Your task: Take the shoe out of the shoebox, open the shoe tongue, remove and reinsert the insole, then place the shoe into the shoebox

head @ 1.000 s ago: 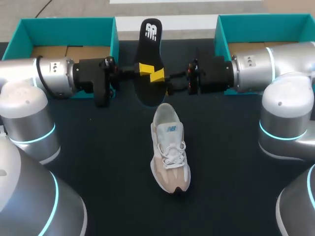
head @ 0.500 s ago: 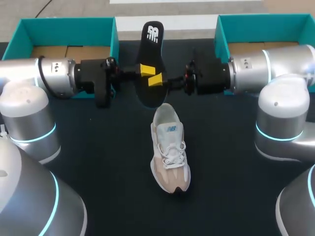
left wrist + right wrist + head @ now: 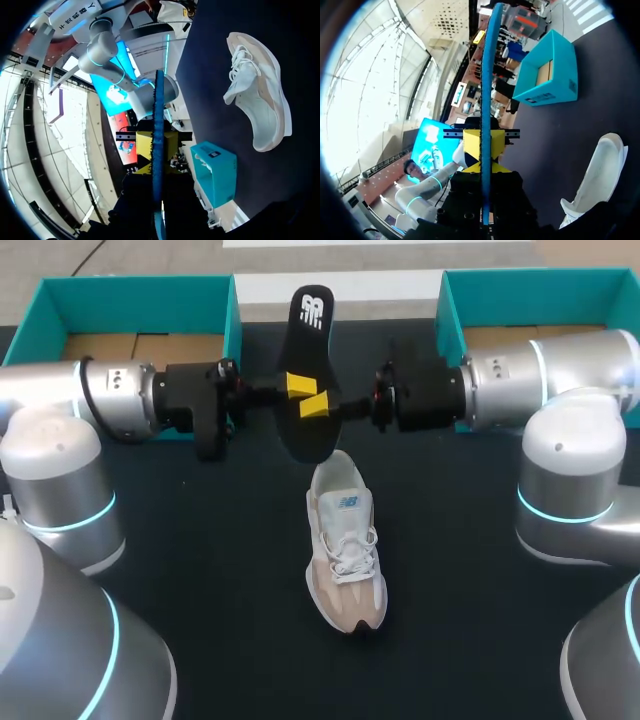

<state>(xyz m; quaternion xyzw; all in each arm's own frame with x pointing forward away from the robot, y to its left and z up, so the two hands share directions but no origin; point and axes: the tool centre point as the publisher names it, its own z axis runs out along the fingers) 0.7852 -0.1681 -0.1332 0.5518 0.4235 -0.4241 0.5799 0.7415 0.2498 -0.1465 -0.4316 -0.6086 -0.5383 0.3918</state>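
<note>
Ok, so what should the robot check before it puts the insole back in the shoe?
1. Left gripper grips the insole: ok, a yellow tip sits on each side.
2. Right gripper grips the insole: ok, it pinches it the same way.
3. Shoe stands upright with its opening up: ok.
4. Insole's near end is close to the shoe's heel: not yet, it is held well above it.
5. Tongue is pulled open wide enough: cannot tell.
</note>
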